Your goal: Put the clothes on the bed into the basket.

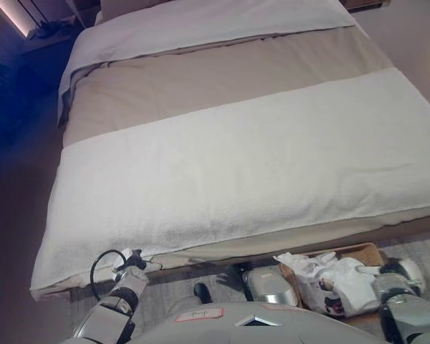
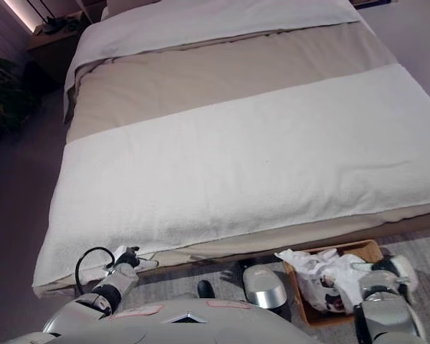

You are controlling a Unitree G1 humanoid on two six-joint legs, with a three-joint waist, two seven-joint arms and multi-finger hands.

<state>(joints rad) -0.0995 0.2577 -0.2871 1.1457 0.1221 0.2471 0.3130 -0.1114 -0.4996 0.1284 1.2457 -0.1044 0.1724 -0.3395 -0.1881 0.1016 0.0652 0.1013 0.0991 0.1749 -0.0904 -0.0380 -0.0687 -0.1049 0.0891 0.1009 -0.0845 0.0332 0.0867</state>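
White clothes with dark print (image 1: 324,278) lie heaped in a tan basket (image 1: 364,250) on the floor at the foot of the bed, lower right. My right hand (image 1: 400,275) is at the heap's right side, touching the cloth. The bed (image 1: 222,79) shows only a white blanket (image 1: 258,165), a beige sheet and a white cover at the head. My left hand (image 1: 132,264) hangs low at the lower left, just below the blanket's front edge, open and holding nothing.
A grey rug (image 2: 416,240) lies under the basket. Dark floor runs along the bed's left side, with a low stand (image 2: 50,32) at the far left corner. The blanket overhangs the bed's foot edge.
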